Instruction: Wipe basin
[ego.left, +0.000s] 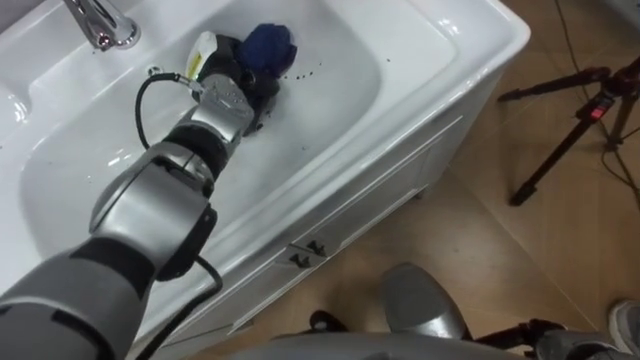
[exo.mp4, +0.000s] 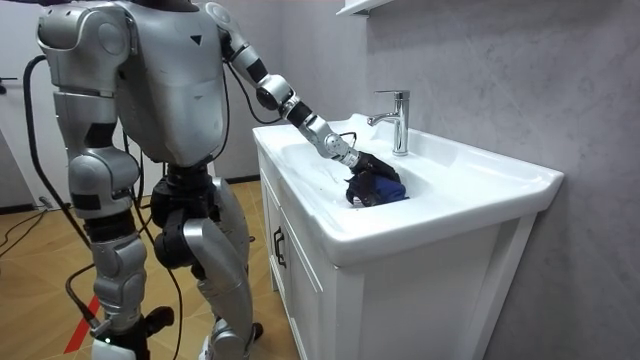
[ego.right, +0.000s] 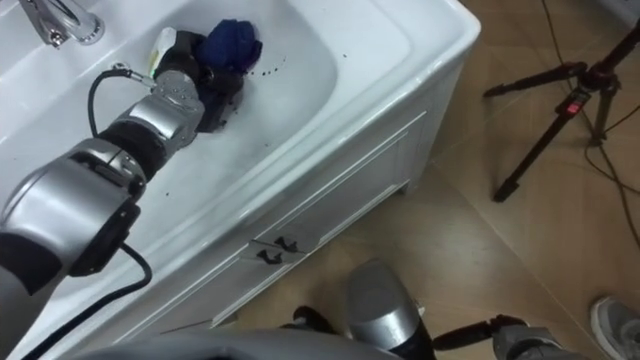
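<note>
1. The robot stands facing a white basin (ego.left: 340, 90) set on a white cabinet (ego.left: 385, 185), its left arm stretched in from the lower left of the frame
2. The left hand (ego.left: 238, 82) lies in the bowl in the upper middle of the frame, its dark fingers curled over a bunched blue cloth (ego.left: 268, 45); the fingertips are buried in the folds and cannot be made out
3. The cloth rests on the bottom of the basin, just right of the hand, with a few dark specks (ego.left: 305, 72) on the white surface beside it
4. The tap (ego.left: 100, 22) sits at the upper left, cut off by the top edge; the room view shows it upright behind the hand
5. Two small dark handles (ego.left: 305, 252) show on the cabinet front, too small to read their shape
6. A black tripod (ego.left: 580, 120) stands on the wooden floor (ego.left: 520, 270) at the right, cut off by the frame edge
</note>
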